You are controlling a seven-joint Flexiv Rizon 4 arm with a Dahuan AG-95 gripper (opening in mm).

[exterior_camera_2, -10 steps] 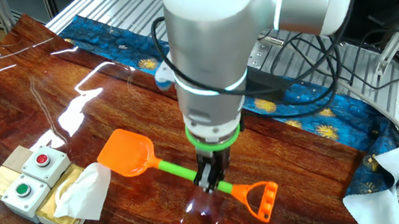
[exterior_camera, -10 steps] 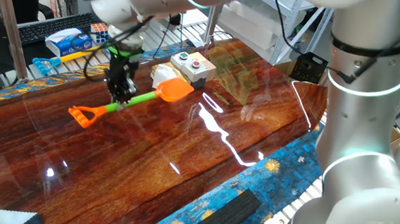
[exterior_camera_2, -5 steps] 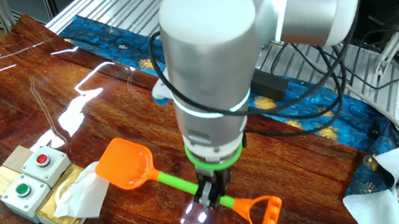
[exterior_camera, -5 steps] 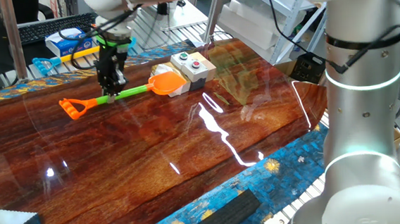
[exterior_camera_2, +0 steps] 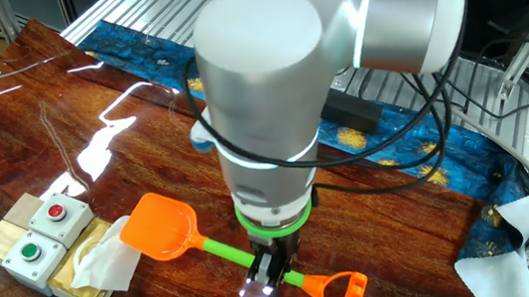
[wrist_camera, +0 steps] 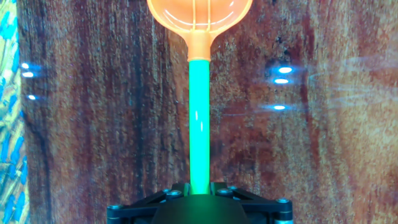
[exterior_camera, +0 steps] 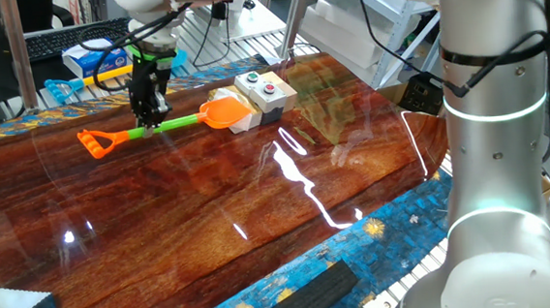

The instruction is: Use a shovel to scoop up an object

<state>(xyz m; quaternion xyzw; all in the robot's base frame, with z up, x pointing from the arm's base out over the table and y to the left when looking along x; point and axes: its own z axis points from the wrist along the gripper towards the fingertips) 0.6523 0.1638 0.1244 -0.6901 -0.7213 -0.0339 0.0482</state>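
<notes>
Hand view shows the tool (exterior_camera_2: 266, 270) clamping the orange plastic shovel with a green shaft (wrist_camera: 199, 124); its blade may push the white crumpled lump with a tan part (exterior_camera_2: 107, 258) against the beige box with red and green buttons (exterior_camera_2: 30, 237) instead of sliding under.

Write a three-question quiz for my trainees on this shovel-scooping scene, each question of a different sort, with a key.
1. True or false: the gripper holds the shovel by its orange blade.
2. Multiple choice: the blade's front edge is nearest to A) the white crumpled lump, B) the keyboard, C) the black strip.
3. Fill in: the beige box carries a red button and a ____ one.

Key
1. False: the jaws are clamped on the green shaft.
2. A
3. green
</notes>
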